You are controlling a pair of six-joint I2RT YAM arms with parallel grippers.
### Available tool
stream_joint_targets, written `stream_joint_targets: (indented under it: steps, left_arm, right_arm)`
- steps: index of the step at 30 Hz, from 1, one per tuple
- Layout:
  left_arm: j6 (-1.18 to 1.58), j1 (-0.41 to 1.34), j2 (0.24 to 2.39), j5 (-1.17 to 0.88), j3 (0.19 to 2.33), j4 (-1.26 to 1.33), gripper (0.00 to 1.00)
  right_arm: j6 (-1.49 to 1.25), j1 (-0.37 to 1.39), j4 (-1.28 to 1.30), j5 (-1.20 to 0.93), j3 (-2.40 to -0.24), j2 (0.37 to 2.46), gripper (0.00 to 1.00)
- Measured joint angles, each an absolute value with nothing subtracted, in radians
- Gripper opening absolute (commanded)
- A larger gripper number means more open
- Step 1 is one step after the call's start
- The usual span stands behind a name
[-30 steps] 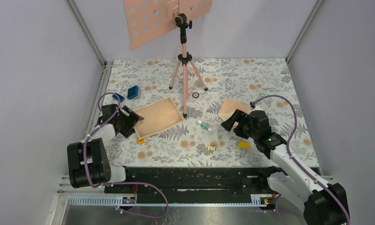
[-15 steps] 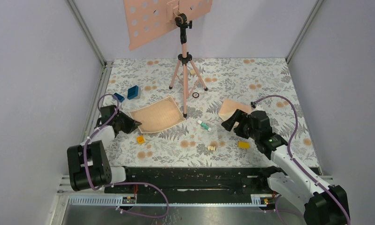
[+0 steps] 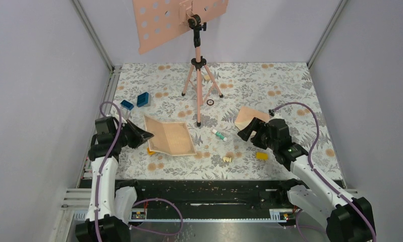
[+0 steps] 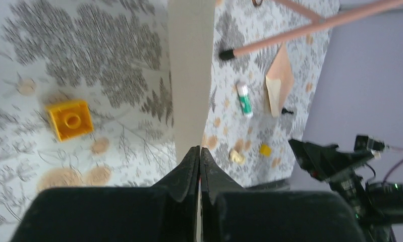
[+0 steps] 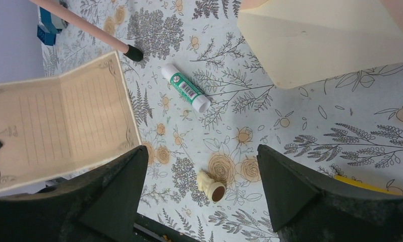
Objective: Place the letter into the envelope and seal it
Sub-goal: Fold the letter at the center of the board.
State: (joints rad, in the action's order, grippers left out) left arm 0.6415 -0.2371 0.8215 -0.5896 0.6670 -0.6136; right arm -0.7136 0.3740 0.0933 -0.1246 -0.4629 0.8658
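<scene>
The letter (image 3: 170,137), tan and lined with a pale border, hangs tilted above the cloth, pinched at its left edge by my left gripper (image 3: 140,135), which is shut on it. In the left wrist view the sheet (image 4: 190,75) runs edge-on away from the closed fingertips (image 4: 199,152). The peach envelope (image 3: 248,116) lies right of centre, flap open (image 5: 330,40). My right gripper (image 3: 249,135) hovers just in front of it, jaws wide and empty (image 5: 202,151). From the right wrist, the letter (image 5: 53,126) shows its lined face at left.
A pink tripod stand (image 3: 198,85) with a perforated plate (image 3: 164,22) rises at the back. A glue stick (image 3: 218,134), a small cream piece (image 3: 227,159), yellow bricks (image 3: 262,156) (image 4: 70,118), blue bricks (image 3: 142,99) and a black ring (image 3: 210,102) lie scattered.
My left gripper shut on the letter's left edge and rose with it; the sheet now tilts up and sits a little nearer. The right arm stayed still.
</scene>
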Motion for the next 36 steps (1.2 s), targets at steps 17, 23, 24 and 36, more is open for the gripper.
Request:
stream_joint_targets:
  steps: [17,23,24,36]
  left_arm:
    - [0.654,0.066,0.815,-0.458,0.711,-0.852,0.0]
    - [0.759,0.285,0.847,-0.245,0.758,-0.825,0.0]
    - [0.776,0.316,0.856,-0.213,0.765,-0.818,0.0]
    - [0.839,0.69,1.193,0.025,0.978,-0.781,0.5]
  right_arm:
    - [-0.741,0.374,0.055,-0.159,-0.462,0.898,0.87]
    - [-0.75,0.374,0.054,-0.159,-0.455,0.882,0.87]
    - [-0.75,0.374,0.054,-0.159,-0.453,0.881,0.87]
    - [-0.749,0.374,0.055,-0.159,-0.451,0.881,0.87]
